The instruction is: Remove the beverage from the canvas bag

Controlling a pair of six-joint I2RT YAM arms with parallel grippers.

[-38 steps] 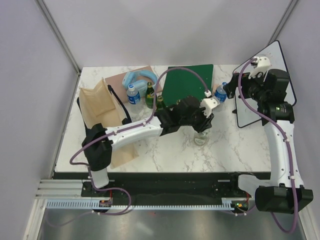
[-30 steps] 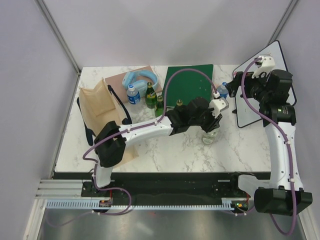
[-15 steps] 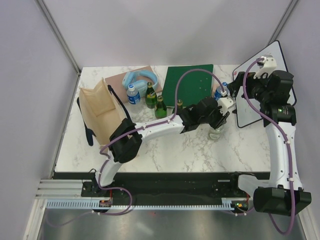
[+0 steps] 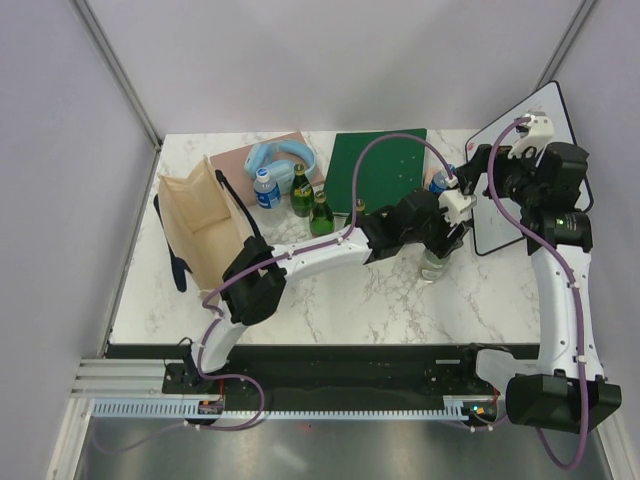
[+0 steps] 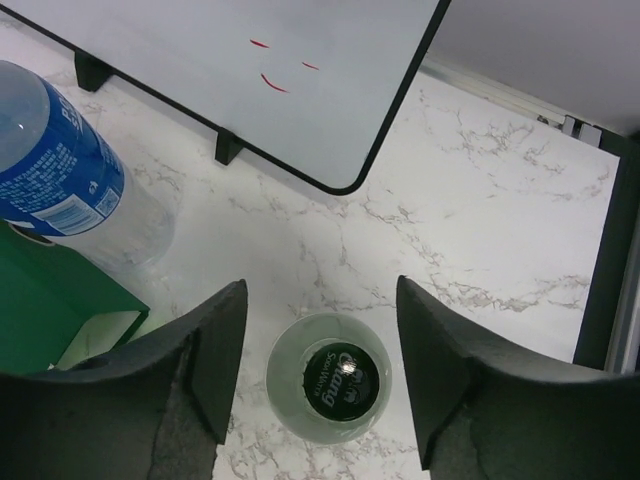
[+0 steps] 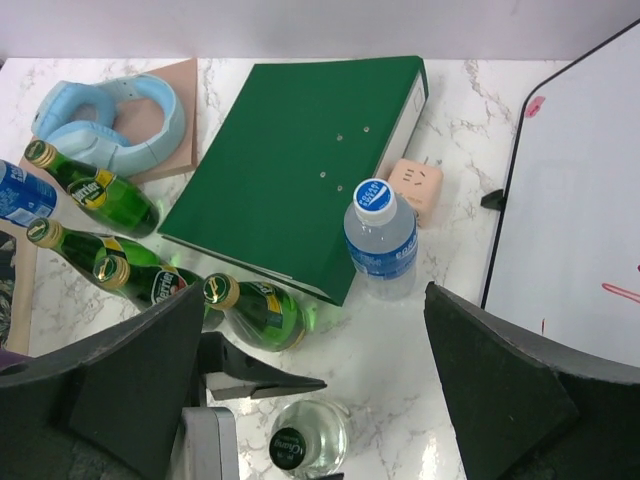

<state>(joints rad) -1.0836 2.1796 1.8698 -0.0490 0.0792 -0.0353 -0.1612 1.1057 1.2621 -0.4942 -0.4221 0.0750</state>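
Fingers [image 5: 215, 370] of the left hand [image 5: 318, 350] stood apart on either side of the beverage [image 5: 330, 378], a clear bottle with a dark cap. Bare table [image 5: 480, 230] showed in both gaps, so the hand was released and grasped nothing. The bottle stood upright near 3 o'clock on the table, well apart from the canvas bag [image 4: 200, 215] at 9 o'clock and near the whiteboard [image 5: 250, 80].

Letting go looked like the step in hand. The next move called for a straight lift clear of the cap without knocking the bottle over. The right hand [image 6: 315, 385] hung wide open and empty above.

From overhead the left hand covered most of the bottle. The bag's inside could not be made out.
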